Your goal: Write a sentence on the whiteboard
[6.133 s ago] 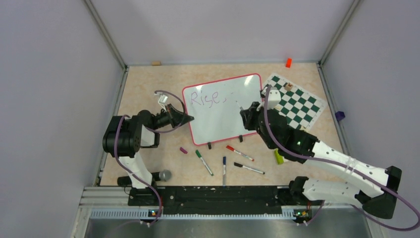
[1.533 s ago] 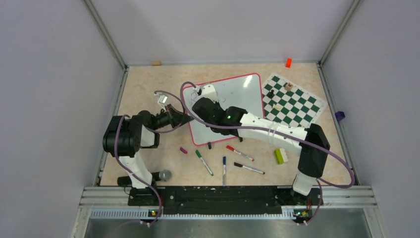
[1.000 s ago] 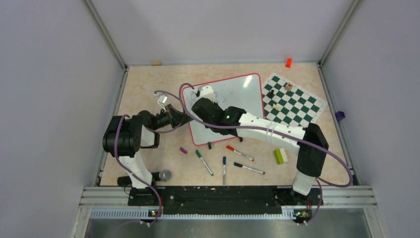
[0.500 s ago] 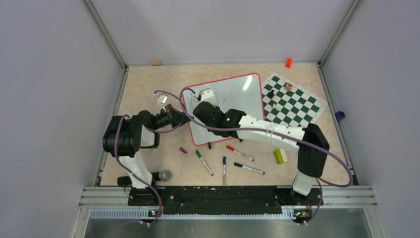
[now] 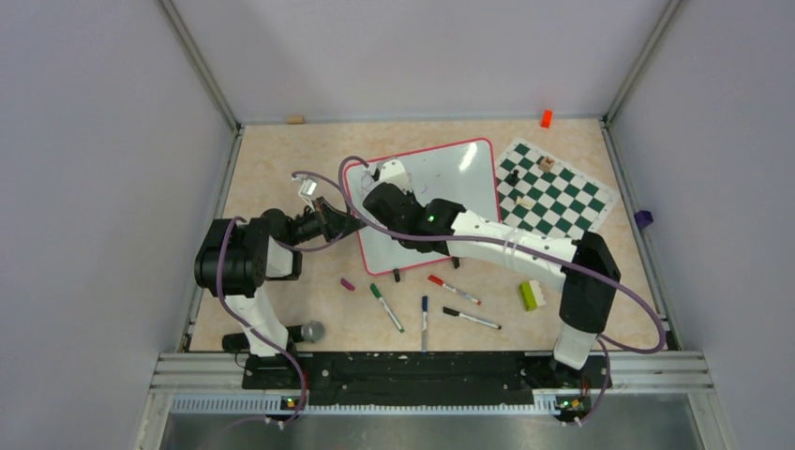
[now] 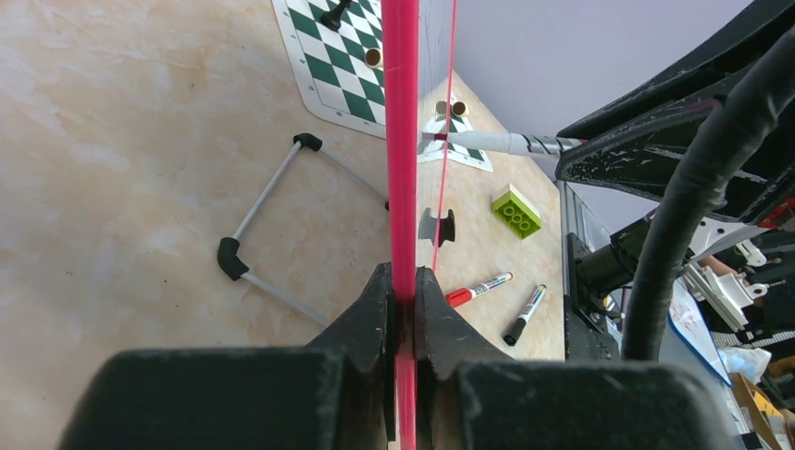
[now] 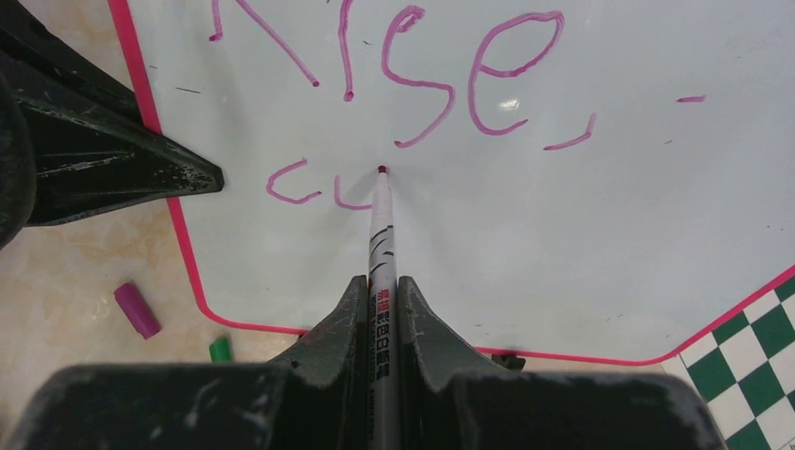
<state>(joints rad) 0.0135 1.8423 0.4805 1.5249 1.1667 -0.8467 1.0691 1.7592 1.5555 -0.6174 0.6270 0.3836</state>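
The whiteboard (image 5: 459,178) stands tilted at the table's middle, white with a red-pink rim (image 6: 402,141). My left gripper (image 6: 403,281) is shut on its left edge; it shows in the top view (image 5: 345,223) too. My right gripper (image 7: 382,286) is shut on a white marker (image 7: 382,244) whose purple tip touches the board (image 7: 562,234). The sentence (image 7: 422,66) reads "Rise," in purple, with "c" and part of a second letter (image 7: 305,186) below it. In the top view the right gripper (image 5: 380,192) hides the writing.
Loose markers (image 5: 454,289) and a purple cap (image 5: 347,283) lie in front of the board. A chess mat (image 5: 553,192) with pieces lies at the right, a green brick (image 5: 529,295) nearer. An orange block (image 5: 546,118) sits at the back, a microphone (image 5: 310,331) by the left base.
Since six seconds ago the right arm has swung from the board's right side to its left part. Over the last second it has shifted only slightly. The left arm has held still.
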